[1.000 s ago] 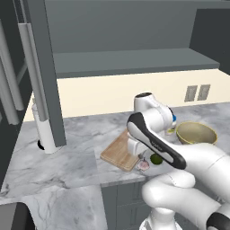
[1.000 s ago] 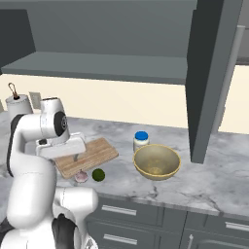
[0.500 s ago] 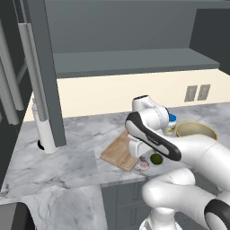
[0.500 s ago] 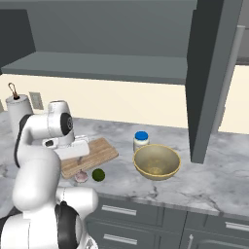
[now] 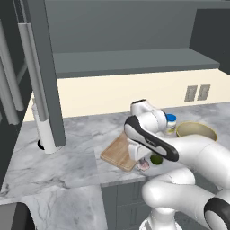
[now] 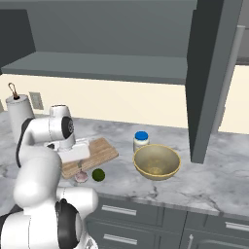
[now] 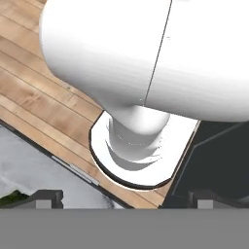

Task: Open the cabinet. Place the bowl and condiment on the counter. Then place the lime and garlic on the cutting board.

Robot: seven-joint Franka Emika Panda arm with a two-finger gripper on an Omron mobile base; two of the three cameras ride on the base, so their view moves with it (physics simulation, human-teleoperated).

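Near the surface's (image 6: 204, 182) front edge, the lime (image 6: 98, 174) and garlic (image 6: 80, 177) lay off the board (image 6: 99, 151). Above them the hand (image 5: 143, 158) hung spread, holding nothing. Bare marble stretched left.

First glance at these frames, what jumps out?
The white arm folds down over the cutting board near the counter front edge, with the lime and garlic just in front of the board's near edge. To the right stand the wide bowl and, behind it, the blue-lidded condiment. Overhead, the cabinet hangs open, its shelf bare.
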